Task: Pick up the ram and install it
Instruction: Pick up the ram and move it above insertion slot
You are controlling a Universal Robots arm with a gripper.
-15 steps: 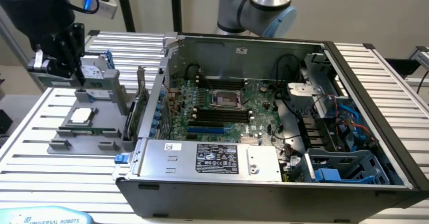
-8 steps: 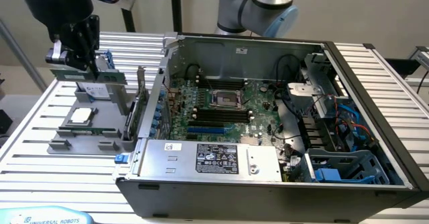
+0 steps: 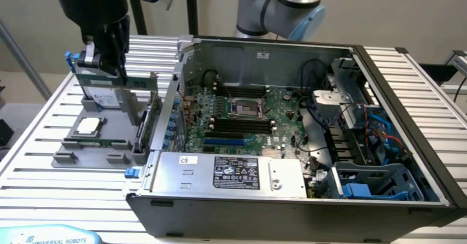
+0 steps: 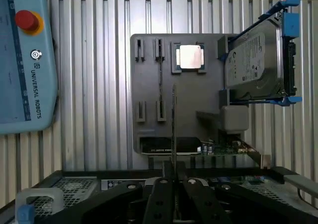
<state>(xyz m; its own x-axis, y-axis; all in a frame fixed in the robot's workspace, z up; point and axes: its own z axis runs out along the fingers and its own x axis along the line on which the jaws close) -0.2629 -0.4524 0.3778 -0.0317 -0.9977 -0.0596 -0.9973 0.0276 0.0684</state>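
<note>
Since the gripper point(image 4: 175, 183) grips the ram point(image 4: 174, 119) by its edge, the ram is best held level and parallel to the motherboard's black slots point(image 3: 241, 125).

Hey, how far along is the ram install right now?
Done: the ram is gripped in the end effector and raised above the grey holder tray. In hand: it hangs outside the computer case, on the exterior view's left. Left: seating it in the motherboard's black slots, which look empty.
</note>
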